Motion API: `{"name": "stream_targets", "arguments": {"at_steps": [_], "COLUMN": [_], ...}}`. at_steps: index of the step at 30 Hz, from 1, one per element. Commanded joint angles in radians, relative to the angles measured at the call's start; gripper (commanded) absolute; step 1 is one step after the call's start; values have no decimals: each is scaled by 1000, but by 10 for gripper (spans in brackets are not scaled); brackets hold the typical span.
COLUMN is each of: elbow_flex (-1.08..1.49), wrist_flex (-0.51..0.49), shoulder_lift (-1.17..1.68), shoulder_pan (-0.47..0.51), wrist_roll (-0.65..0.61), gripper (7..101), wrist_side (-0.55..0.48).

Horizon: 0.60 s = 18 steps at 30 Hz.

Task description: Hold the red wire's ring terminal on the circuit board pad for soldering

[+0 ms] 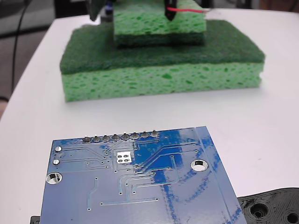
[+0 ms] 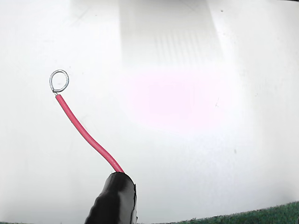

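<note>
Tool point(image 2: 117, 196) grips wire point(image 2: 86, 135); ring point(image 2: 59, 81) over bare worktop point(image 2: 210, 140), well apart from board point(image 1: 135, 186) pad point(image 1: 124, 157); placement not yet begun

Circuit board point(image 1: 140, 186): glossy blue, silver metal pad point(image 1: 124, 157). Red wire point(image 2: 86, 135): smooth insulation, bright metal ring terminal point(image 2: 59, 81). My tool point(image 2: 114, 198): shiny black covering. Sponges point(image 1: 161, 70): porous green, rough matt tops. Desk point(image 1: 271, 135): smooth white.

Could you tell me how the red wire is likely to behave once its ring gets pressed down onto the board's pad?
The red wire is thin and curves out from the black pincer unsupported, so it will probably flex rather than push firmly. Its ring terminal looks tiny and light, so it may skate sideways on the glossy circuit board around the pad.
</note>
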Motion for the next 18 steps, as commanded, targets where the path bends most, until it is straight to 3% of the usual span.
{"name": "stream_targets", "arguments": {"at_steps": [1, 8, 18], "elbow_flex": [-5, -5, -3], "wrist_flex": [-3, -5, -5], "shoulder_lift": [2, 2, 2], "shoulder_pan": [-3, -9, -5], "wrist_roll": [0, -52, -43], "gripper": [1003, 1003, 1003], "wrist_side": [3, -78, -72]}}
